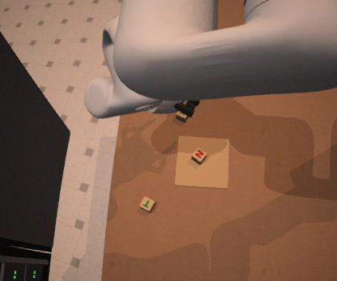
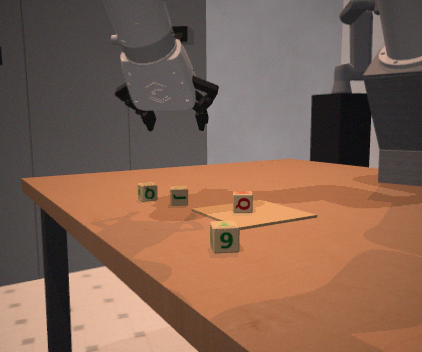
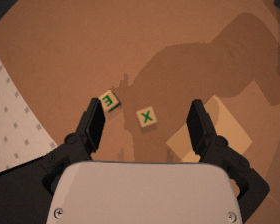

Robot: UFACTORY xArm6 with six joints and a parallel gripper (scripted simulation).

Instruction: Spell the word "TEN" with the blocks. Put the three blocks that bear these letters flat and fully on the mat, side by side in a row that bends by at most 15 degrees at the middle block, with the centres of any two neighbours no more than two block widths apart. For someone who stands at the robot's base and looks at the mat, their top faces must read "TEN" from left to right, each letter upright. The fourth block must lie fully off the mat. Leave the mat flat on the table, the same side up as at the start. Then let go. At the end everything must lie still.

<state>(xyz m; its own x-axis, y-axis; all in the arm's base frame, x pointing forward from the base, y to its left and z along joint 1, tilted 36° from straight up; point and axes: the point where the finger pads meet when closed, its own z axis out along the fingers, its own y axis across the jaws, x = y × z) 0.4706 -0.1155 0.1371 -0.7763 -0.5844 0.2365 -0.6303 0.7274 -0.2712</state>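
The tan mat (image 1: 204, 162) lies flat on the table. The red N block (image 1: 199, 156) sits on it near the middle, also in the side view (image 2: 242, 201). The green T block (image 1: 147, 204) (image 2: 224, 237) lies off the mat toward the table's edge. In the wrist view, the green E block (image 3: 110, 100) and the green X block (image 3: 147, 117) lie close together off the mat, below my fingers. My gripper (image 3: 146, 109) (image 2: 174, 119) is open, empty and high above them. In the overhead view the arm hides most of this; one block (image 1: 182, 116) shows under the fingers (image 1: 187, 107).
The E and X blocks show in the side view as two blocks (image 2: 147, 192) (image 2: 179, 195) left of the mat (image 2: 257, 214). A mat corner (image 3: 220, 129) shows by my right finger. The table's edge is near the T block. A grey pedestal (image 2: 409, 130) stands at the right.
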